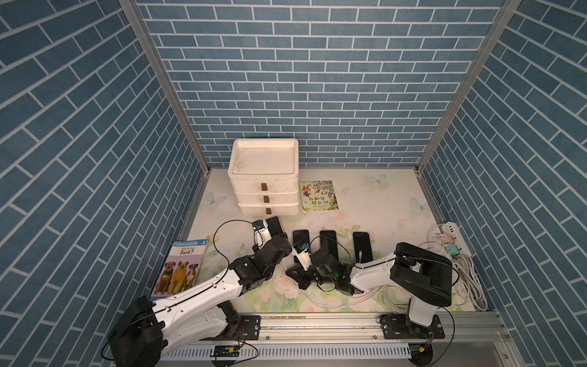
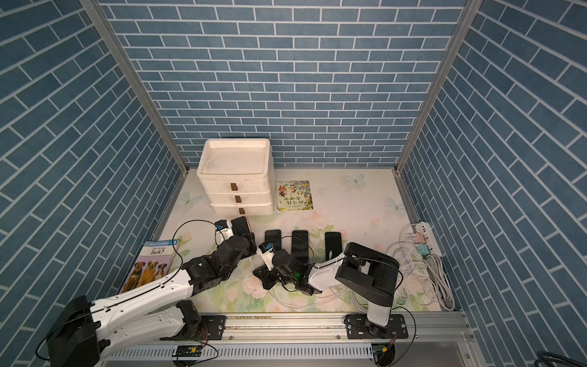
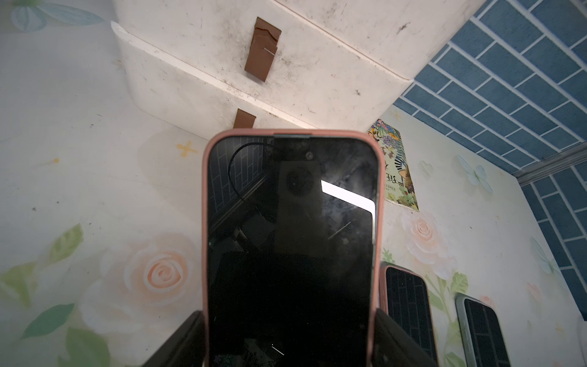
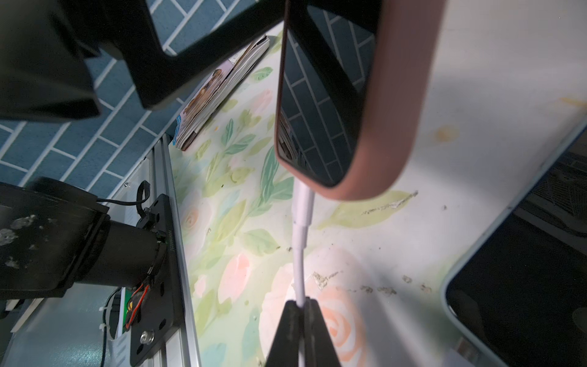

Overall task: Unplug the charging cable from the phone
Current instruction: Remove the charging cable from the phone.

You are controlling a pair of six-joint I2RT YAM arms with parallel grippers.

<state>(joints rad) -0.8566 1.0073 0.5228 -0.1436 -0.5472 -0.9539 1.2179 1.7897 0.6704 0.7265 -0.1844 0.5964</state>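
Left jaws grip the pink-cased phone (image 3: 290, 254) by its two long edges. Dark fingers (image 3: 185, 343) press on either side near its lower end, and the dark screen faces up. Right jaws are clenched on the white cable (image 4: 300, 273), a little way below its plug (image 4: 304, 206). From where I stand the plug meets the phone's bottom edge, and the short stretch of cable between plug and jaws runs straight. The phone is at the left of the surface (image 1: 374, 203), just in front of the white drawers (image 1: 265, 187), with its top end pointing toward them. In the right wrist view its bottom end hangs clear of the surface. Three other phones (image 1: 328, 243) lie flat in a row to its right.
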